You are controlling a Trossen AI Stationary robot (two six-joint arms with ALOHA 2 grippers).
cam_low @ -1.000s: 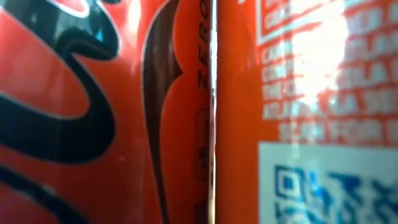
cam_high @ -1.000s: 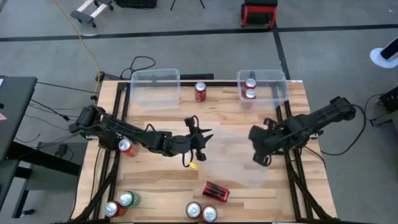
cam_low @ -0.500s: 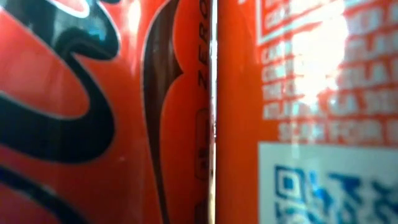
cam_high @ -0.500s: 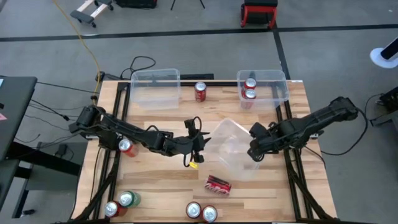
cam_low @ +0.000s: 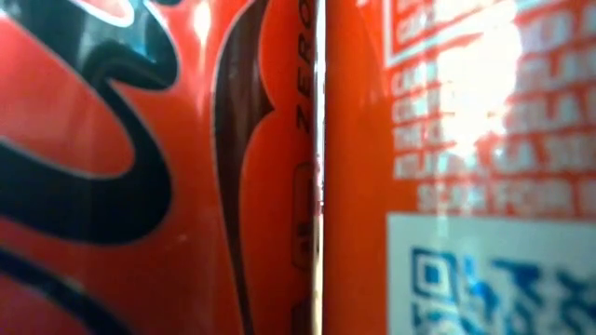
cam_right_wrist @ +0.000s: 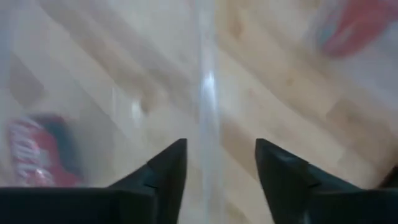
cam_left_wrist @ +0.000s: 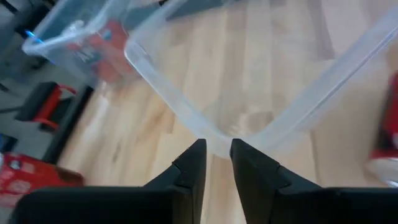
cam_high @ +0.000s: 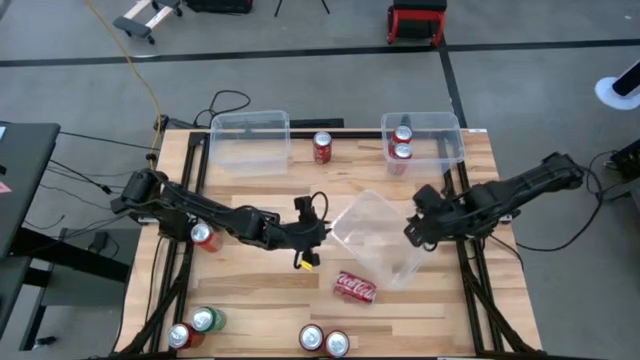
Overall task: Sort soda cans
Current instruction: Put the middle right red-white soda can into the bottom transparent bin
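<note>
A clear plastic bin (cam_high: 378, 238) stands tipped at the table's middle, between both grippers. My left gripper (cam_high: 312, 233) is at its left corner, not yet shut on the rim. My right gripper (cam_high: 418, 230) is at its right side, open, one finger on either side of the bin wall (cam_right_wrist: 207, 112). A red can (cam_high: 355, 286) lies on its side just near of the bin. Other cans stand upright: one red (cam_high: 322, 147) at the far edge, one red (cam_high: 203, 237) at the left, several along the near edge, one of them green (cam_high: 206, 320). My left gripper (cam_left_wrist: 216, 163) has its two parted fingertips at the bin's rim corner (cam_left_wrist: 214, 144), coming level from the table's left. The bin sits tilted. My right gripper (cam_right_wrist: 214, 168) stands astride the bin wall; whether a finger touches it, I cannot tell.
Two more clear bins sit at the far edge: a left one (cam_high: 250, 122) and a right one (cam_high: 445, 125) holding two red cans (cam_high: 402, 143). Two red cans (cam_low: 140, 167) stand right before the low camera and block that view. Black frame rails run along both table sides.
The bin has been tipped up from lying flat, and its rim now faces up and toward the left. The lying red can has rolled a little toward the far edge and turned its label up. My right gripper has moved toward the far edge; my left has drawn slightly left.
</note>
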